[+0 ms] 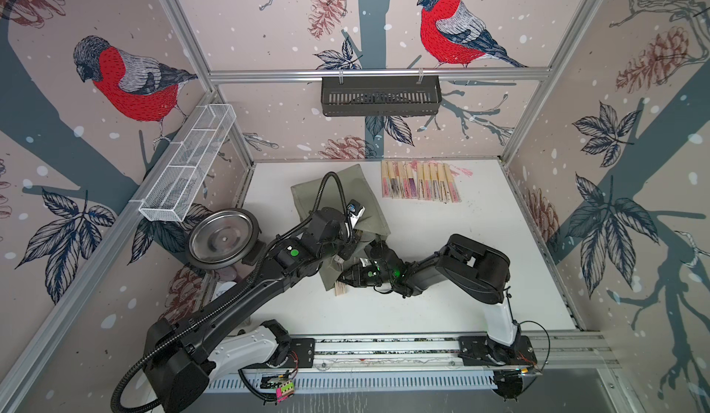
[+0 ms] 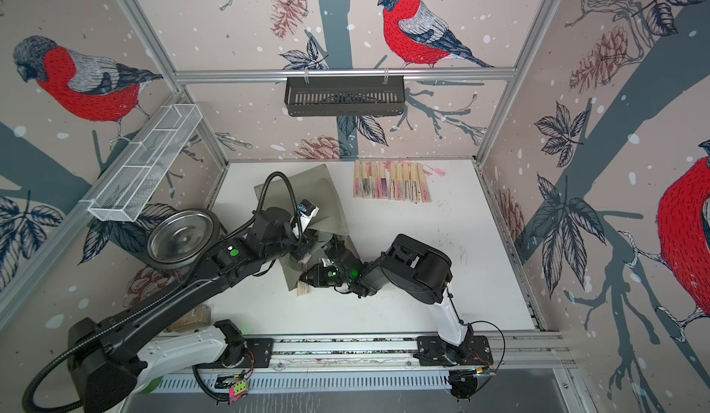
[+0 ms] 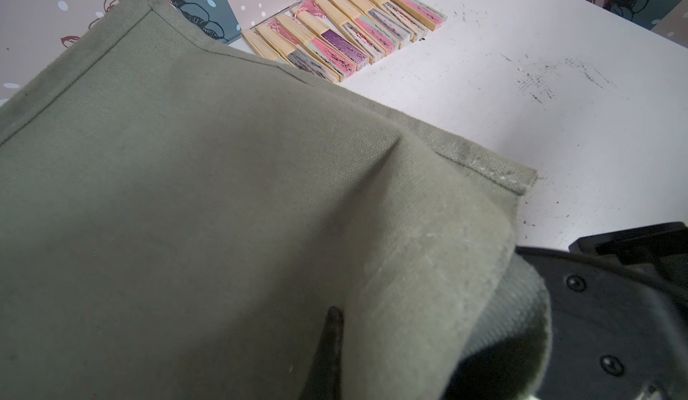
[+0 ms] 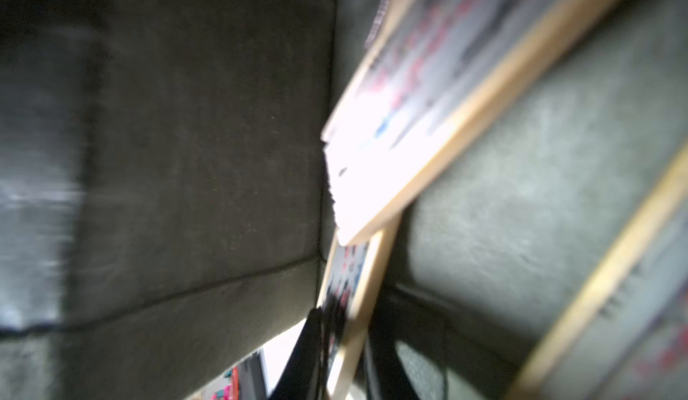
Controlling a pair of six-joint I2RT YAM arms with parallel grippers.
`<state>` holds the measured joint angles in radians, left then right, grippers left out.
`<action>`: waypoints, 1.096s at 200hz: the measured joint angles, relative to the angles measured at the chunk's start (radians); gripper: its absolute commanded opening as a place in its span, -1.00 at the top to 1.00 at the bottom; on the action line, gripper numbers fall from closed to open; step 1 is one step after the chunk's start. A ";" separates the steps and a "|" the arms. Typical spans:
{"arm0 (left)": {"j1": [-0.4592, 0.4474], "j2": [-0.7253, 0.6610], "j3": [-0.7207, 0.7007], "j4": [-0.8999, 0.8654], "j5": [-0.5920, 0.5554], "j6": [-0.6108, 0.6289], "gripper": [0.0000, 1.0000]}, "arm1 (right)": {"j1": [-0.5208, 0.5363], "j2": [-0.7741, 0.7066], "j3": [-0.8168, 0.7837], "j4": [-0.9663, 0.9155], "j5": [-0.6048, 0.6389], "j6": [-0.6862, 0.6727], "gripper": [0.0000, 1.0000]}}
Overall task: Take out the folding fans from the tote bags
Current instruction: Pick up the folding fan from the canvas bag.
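Left fingers (image 3: 332,342), mostly hidden by fabric, clamp the olive tote bag (image 3: 186,193); blurred right fingers (image 4: 309,342) flank a folding fan (image 4: 353,286) inside it, grip indeterminate.

Your soft olive fabric tote bag (image 1: 334,196) is lying on the white tabletop (image 1: 455,301), closed bamboo folding fans (image 1: 420,184) lining up behind and right of it, other fans (image 4: 428,100) sitting inside.

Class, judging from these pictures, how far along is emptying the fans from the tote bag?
Done: a row of fans lies outside the tote bag. In hand: the left gripper pinches the bag's cloth, and the right gripper is at its mouth with one fan between its jaws, grip unclear. Left: at least two more fans show inside.
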<state>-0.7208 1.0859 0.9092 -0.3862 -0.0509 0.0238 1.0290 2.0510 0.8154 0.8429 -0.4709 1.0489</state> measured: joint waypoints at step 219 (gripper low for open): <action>0.000 0.008 0.000 0.000 0.006 0.000 1.00 | 0.050 -0.010 0.062 -0.158 -0.040 -0.079 0.53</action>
<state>-0.7208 1.0943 0.9092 -0.3866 -0.0448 0.0235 1.0794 2.0411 0.8776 0.6846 -0.5114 0.9699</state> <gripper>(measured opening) 0.066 0.278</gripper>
